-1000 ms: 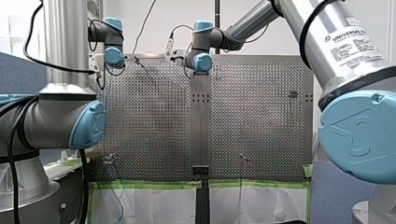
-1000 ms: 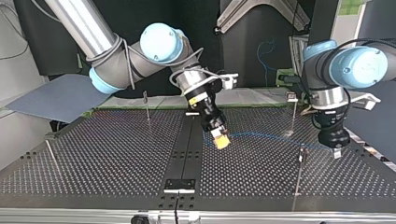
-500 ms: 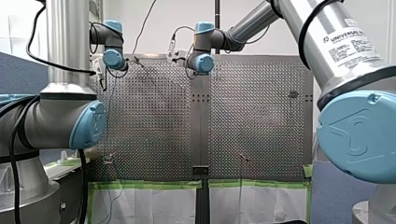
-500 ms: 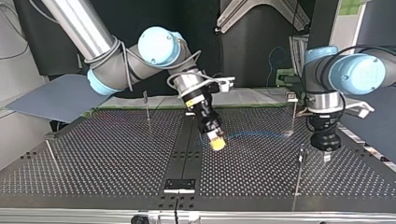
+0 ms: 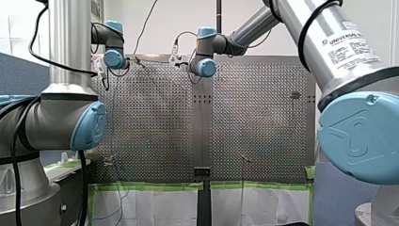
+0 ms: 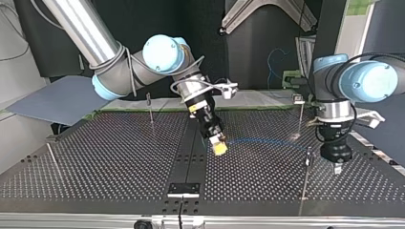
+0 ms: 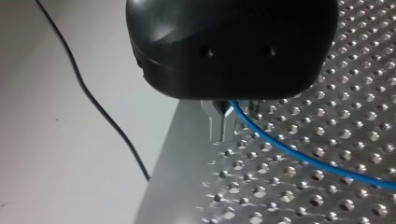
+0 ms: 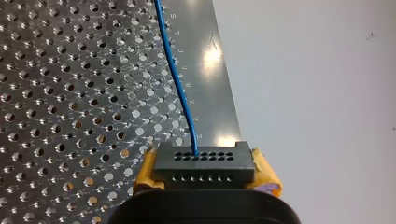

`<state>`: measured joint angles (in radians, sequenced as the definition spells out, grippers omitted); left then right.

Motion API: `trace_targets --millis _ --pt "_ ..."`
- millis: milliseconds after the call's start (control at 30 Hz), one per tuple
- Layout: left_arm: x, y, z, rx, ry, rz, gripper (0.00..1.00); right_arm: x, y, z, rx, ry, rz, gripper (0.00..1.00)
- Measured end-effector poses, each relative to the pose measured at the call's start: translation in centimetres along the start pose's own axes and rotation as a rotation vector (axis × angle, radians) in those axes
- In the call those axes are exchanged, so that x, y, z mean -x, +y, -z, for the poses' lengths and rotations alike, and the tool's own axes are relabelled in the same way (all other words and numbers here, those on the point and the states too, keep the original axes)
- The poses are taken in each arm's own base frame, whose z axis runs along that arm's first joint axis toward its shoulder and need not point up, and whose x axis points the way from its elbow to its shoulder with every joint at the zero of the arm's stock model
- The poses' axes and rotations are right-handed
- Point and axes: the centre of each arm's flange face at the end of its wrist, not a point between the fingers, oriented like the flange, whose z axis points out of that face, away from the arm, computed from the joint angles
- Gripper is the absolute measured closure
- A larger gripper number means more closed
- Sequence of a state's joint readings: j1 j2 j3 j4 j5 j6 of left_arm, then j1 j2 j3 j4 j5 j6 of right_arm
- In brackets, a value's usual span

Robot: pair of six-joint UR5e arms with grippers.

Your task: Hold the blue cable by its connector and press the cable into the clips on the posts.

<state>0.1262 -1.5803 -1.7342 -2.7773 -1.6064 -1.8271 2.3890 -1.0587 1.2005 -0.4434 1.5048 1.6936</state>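
Note:
In the right wrist view, my right gripper [image 8: 204, 175] is shut on the black connector [image 8: 203, 165], with yellow pads [image 8: 145, 170] on both its sides. The blue cable [image 8: 176, 77] leaves the connector over the perforated table. In the top view my right gripper [image 6: 219, 148] hovers near the table's middle. From it the blue cable [image 6: 267, 140] arcs toward my left gripper [image 6: 337, 167] at the view's right. My left gripper [image 7: 222, 125] has thin metal fingers shut on the blue cable [image 7: 299, 151]. A thin post [image 6: 305, 179] stands just beside my left gripper.
More thin posts stand at the far side [image 6: 150, 109] [image 6: 301, 114] and at the top view's left [image 6: 52, 161]. A dark centre strip [image 6: 190, 157] splits the table. A black wire [image 7: 100, 109] hangs off the table's edge. Green tape [image 5: 150, 186] lines the front view's near edge.
In the top view my right gripper has drifted slightly left with the connector. My left gripper has shifted left and come nearer the camera, beside the post. Both grips are unchanged.

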Motion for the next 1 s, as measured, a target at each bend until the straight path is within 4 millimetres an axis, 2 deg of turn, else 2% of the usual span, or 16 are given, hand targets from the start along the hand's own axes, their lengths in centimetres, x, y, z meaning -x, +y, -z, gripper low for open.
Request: trace_targets --millis 200,567,800,1000 --pt "-1.4 0.5 -0.9 -0.003 0.026 -0.001 1.00 -1.1 0.6 -0.8 0.004 0.022 0.004 1.00" --pt "-1.0 0.8 -2.7 -0.020 -0.005 0.066 1.00 -1.4 3.5 -1.3 0.037 0.031 0.017 1.00" --pt "-1.1 0.5 -3.2 -0.038 -0.006 0.086 1.00 -0.4 5.9 -2.2 0.047 0.021 0.024 1.00" --pt "-2.0 0.6 -4.4 -0.042 0.013 0.097 1.00 1.2 7.0 -3.3 0.045 0.001 0.020 1.00"
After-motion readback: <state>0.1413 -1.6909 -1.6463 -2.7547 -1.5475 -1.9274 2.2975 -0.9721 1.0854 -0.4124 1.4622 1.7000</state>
